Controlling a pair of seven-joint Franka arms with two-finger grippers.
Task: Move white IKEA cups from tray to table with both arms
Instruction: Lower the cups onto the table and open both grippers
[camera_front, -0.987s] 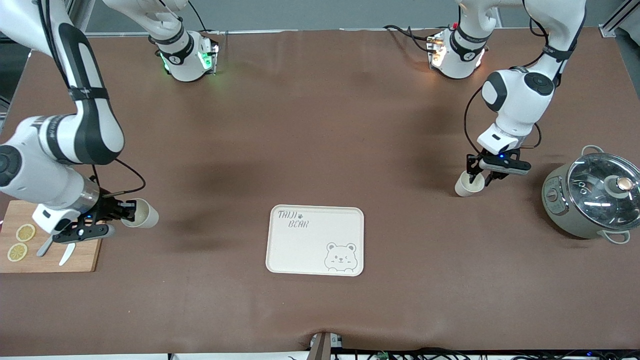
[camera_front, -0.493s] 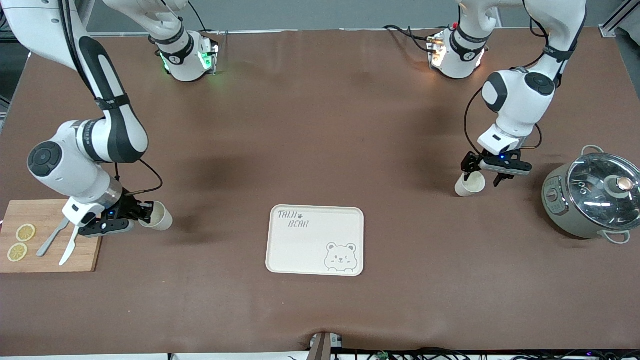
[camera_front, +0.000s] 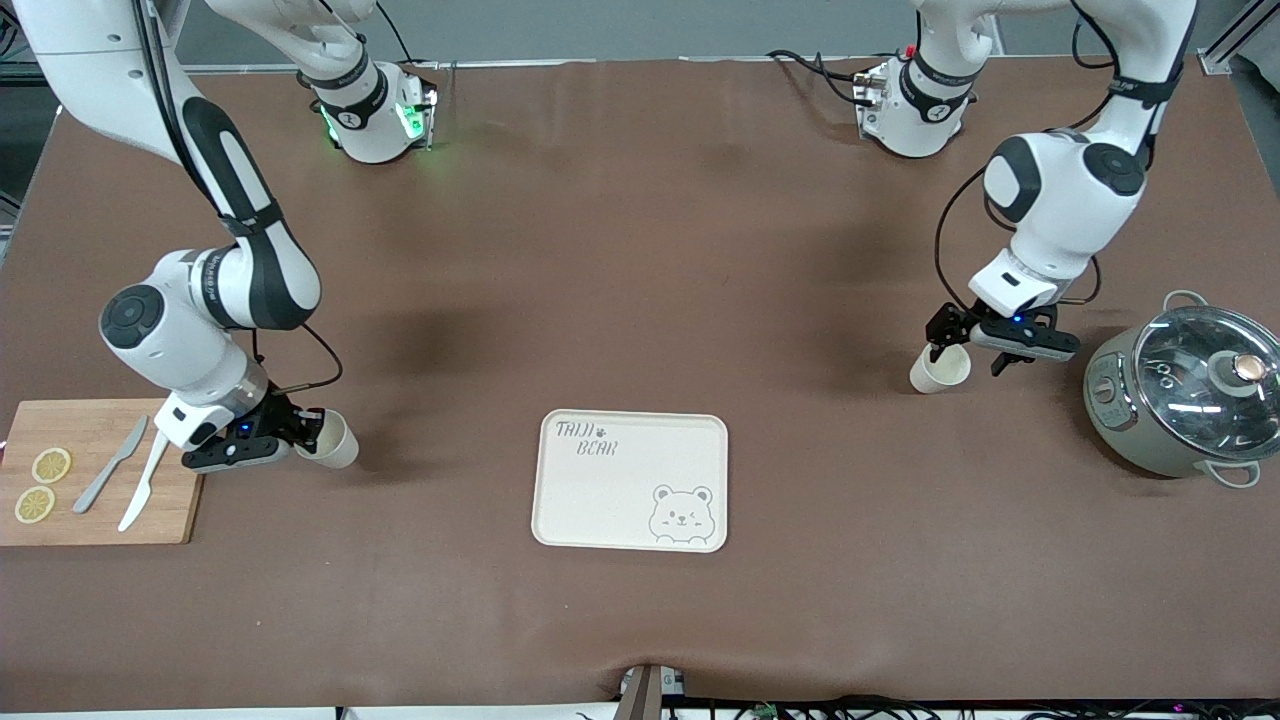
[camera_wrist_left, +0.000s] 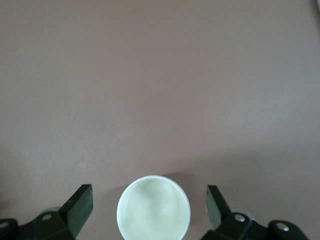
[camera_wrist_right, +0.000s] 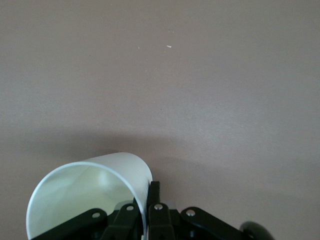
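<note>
One white cup (camera_front: 940, 369) stands upright on the brown table toward the left arm's end. My left gripper (camera_front: 968, 348) is open and raised above it; in the left wrist view the cup (camera_wrist_left: 153, 209) sits between the spread fingers (camera_wrist_left: 79, 204) with a gap on each side. My right gripper (camera_front: 305, 433) is shut on the wall of the second white cup (camera_front: 335, 447), which it holds tilted just above the table between the cutting board and the bear-printed tray (camera_front: 600, 500). In the right wrist view the fingers (camera_wrist_right: 153, 195) pinch that cup's rim (camera_wrist_right: 90, 192).
A grey pot with a glass lid (camera_front: 1190, 395) stands close to the left gripper, at the left arm's end. A wooden cutting board (camera_front: 95, 425) with lemon slices, and two knives lies at the right arm's end.
My right arm has carried its cup from beside the cutting board toward the tray. My left gripper has shifted slightly toward the pot; its cup has stayed in place.
</note>
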